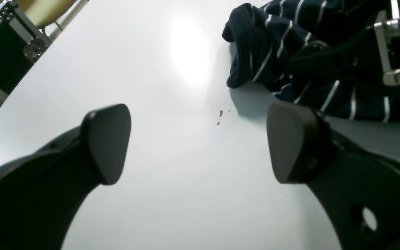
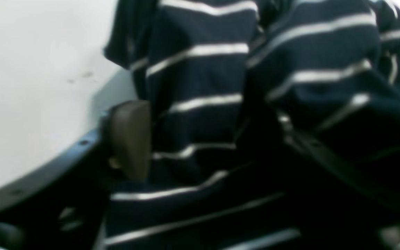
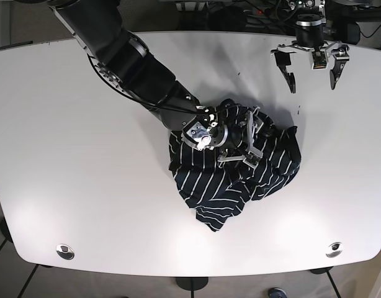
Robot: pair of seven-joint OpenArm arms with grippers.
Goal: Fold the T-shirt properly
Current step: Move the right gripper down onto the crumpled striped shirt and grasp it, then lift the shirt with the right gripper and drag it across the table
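Note:
The navy T-shirt with white stripes (image 3: 240, 186) lies crumpled in a heap at the middle of the white table (image 3: 85, 155). My right gripper (image 3: 255, 141) is pushed into the top of the heap with its jaws spread. In the right wrist view (image 2: 207, 139) striped cloth (image 2: 203, 69) fills the gap beside one finger pad (image 2: 130, 139); the other finger is hidden under cloth. My left gripper (image 3: 311, 74) hovers open and empty over bare table at the far right. In its wrist view (image 1: 196, 142) the shirt (image 1: 273, 41) shows at the upper right.
A black case with metal corners (image 1: 2, 52) stands beyond the table's edge. Two round fittings (image 3: 64, 251) (image 3: 333, 249) sit near the table's front edge. Small brown specks (image 1: 219, 116) mark the table by the shirt.

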